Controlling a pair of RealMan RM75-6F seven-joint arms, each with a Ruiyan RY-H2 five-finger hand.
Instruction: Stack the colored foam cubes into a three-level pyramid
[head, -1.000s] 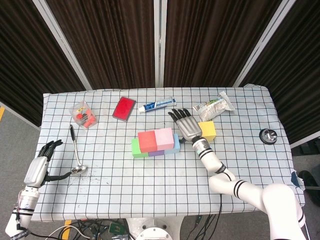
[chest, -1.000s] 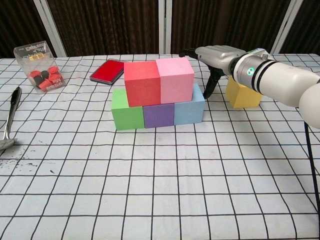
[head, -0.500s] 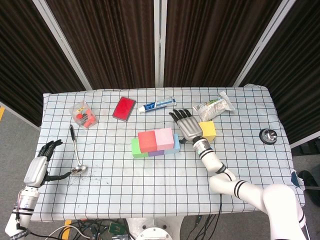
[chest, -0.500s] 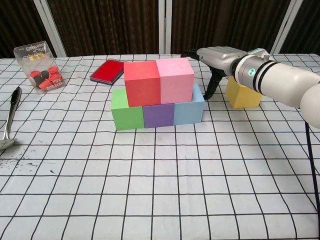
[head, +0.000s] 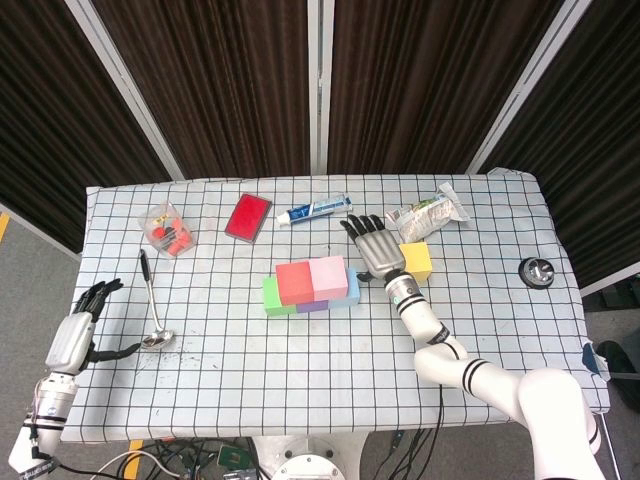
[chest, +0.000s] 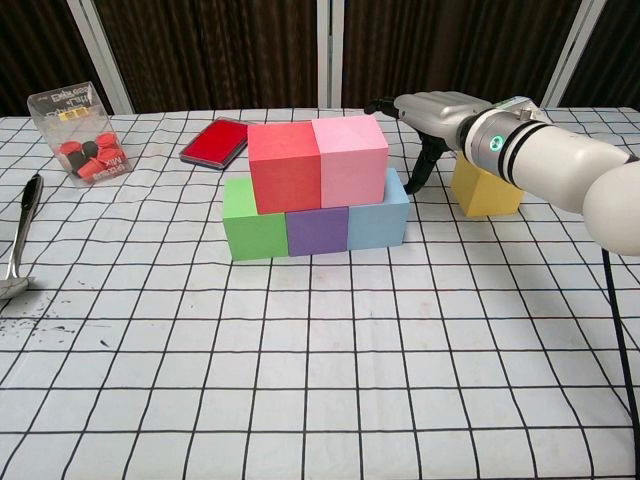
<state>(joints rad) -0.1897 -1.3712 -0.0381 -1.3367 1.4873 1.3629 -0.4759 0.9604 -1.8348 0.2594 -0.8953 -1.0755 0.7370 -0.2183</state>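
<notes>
Green, purple and light blue cubes form the bottom row mid-table. On them sit a red cube and a pink cube, also seen as red cube and pink cube. A yellow cube stands alone to the right. My right hand hovers flat, fingers spread and empty, between the stack and the yellow cube. My left hand hovers empty over the table's left edge, fingers apart.
A ladle lies at the left. A clear box of red pieces, a red case, a toothpaste tube and a foil packet line the back. A small black object sits at the right edge.
My right hand has drifted slightly right, away from the stack and closer to the yellow cube. The cubes and left hand have not moved.
</notes>
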